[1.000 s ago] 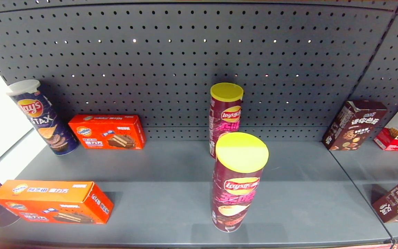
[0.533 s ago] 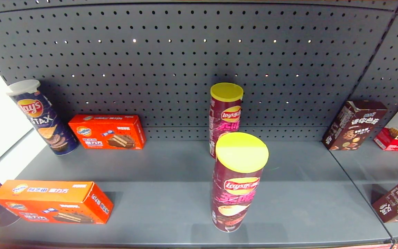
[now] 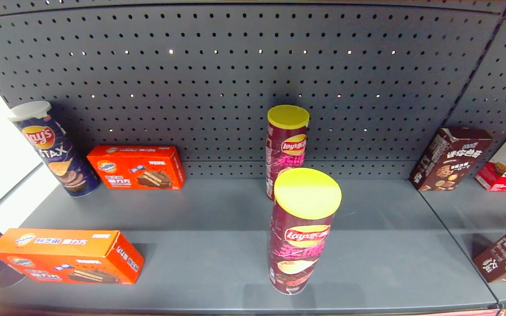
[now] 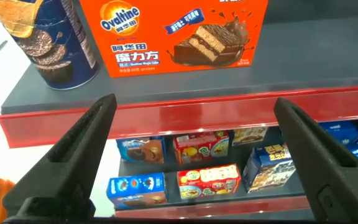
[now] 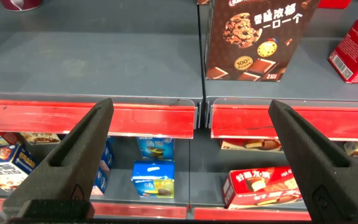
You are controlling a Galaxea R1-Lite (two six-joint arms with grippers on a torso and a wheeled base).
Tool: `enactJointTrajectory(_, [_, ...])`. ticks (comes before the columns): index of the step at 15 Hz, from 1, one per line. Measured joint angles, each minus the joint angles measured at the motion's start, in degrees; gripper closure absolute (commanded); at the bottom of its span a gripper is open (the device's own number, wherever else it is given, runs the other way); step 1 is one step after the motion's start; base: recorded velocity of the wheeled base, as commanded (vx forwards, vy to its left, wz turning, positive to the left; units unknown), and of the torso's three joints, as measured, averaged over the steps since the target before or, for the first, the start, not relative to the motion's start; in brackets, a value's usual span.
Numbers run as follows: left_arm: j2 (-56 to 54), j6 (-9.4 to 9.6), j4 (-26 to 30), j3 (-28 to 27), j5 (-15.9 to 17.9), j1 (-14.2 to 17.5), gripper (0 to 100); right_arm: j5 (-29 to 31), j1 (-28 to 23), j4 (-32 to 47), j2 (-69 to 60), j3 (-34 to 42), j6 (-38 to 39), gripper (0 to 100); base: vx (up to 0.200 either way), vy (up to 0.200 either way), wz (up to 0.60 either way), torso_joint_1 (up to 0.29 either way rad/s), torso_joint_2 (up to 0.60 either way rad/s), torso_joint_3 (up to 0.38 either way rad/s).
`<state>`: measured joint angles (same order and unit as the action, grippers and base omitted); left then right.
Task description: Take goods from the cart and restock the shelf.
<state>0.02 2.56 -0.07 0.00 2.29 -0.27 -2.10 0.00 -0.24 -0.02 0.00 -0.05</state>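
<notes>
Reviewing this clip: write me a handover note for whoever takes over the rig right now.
Left gripper: open, empty, facing the red front edge of the shelf, below the orange box.
Right gripper: open, empty, at that edge below a brown cookie box.
Done: two yellow-lidded cans stand upright mid-shelf, front can ahead of back can.
Left: probably fetch more goods to restock.

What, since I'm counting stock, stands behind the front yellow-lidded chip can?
A second yellow-lidded chip can stands upright behind the front can, close to the pegboard back wall. The front can covers most of the back can's lower part, so its base is largely hidden.
</notes>
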Motion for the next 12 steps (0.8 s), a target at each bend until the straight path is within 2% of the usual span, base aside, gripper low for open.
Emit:
enactJointTrajectory(3, [0.0, 0.20, 0.0, 0.0, -0.1, 0.0, 0, 0.0, 0.0, 0.0, 0.0, 0.0, 0.0, 0, 0.000, -0.067, 0.00, 0.001, 0.00, -0.001])
enactJointTrajectory(6, [0.0, -1.55, -0.1, 0.0, -0.2, 0.1, 0, 0.0, 0.1, 0.1, 0.0, 0.0, 0.0, 0, 0.000, 0.000, 0.00, 0.000, 0.00, 0.000])
enactJointTrajectory(10, [0.0, -1.66, -0.1, 0.0, -0.3, 0.0, 0, 0.0, 0.0, 0.0, 0.0, 0.0, 0.0, 0, 0.000, 0.000, 0.00, 0.000, 0.00, 0.000])
enactJointTrajectory(11, [0.0, -1.67, -0.1, 0.0, -0.3, 0.0, 0, 0.0, 0.0, 0.0, 0.0, 0.0, 0.0, 0, -0.200, 0.000, 0.00, 0.002, 0.01, 0.002])
enactJointTrajectory(12, [0.0, -1.74, -0.1, 0.0, -0.4, 0.0, 0, 0.0, 0.0, 0.0, 0.0, 0.0, 0.0, 0, 0.000, 0.000, 0.00, 0.000, 0.00, 0.000])
